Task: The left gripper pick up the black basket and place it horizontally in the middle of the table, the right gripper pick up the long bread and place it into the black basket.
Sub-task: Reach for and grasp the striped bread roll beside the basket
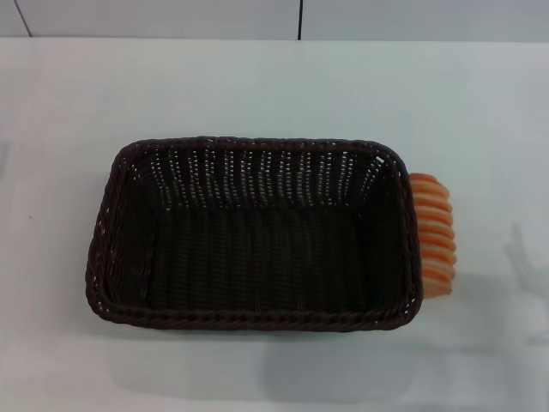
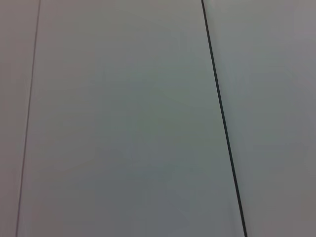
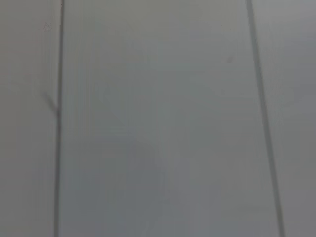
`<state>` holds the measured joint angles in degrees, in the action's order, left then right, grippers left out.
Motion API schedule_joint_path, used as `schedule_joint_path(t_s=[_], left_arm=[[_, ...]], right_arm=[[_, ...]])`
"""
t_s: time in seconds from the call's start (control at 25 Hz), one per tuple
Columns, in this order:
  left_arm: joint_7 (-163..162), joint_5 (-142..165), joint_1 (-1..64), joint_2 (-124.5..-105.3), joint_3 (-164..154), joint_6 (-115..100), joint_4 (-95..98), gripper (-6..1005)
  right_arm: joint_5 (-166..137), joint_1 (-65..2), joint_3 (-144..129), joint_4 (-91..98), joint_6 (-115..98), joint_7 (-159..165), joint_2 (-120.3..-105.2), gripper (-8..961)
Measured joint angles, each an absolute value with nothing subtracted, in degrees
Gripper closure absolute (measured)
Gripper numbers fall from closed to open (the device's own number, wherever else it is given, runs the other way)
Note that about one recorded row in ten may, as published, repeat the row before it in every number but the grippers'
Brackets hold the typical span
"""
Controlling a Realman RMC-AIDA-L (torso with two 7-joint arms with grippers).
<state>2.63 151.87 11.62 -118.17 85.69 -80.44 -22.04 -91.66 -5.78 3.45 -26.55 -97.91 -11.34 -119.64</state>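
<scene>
The black basket [image 1: 257,318] lies lengthwise across the middle of the white table [image 1: 257,86] in the head view, open side up and empty. The long bread [image 1: 434,233], orange with cream cross stripes, lies on the table against the basket's right end, outside it, partly hidden by the rim. Neither the left gripper nor the right gripper shows in any view. Both wrist views show only a plain grey panelled surface with thin dark seams.
A grey wall with a dark vertical seam [image 1: 300,19] runs behind the table's far edge. Bare tabletop lies to the left, right and behind the basket.
</scene>
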Motion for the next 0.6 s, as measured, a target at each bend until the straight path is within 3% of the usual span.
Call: schedule_joint_path(t_s=[0.6], left_arm=[[3.1, 152.3, 15.1, -118.04, 85.8, -80.1, -18.1, 189]], right_arm=[[-91.8, -12.1, 1.6, -28.1, -80.0, -11.3, -119.8, 167]])
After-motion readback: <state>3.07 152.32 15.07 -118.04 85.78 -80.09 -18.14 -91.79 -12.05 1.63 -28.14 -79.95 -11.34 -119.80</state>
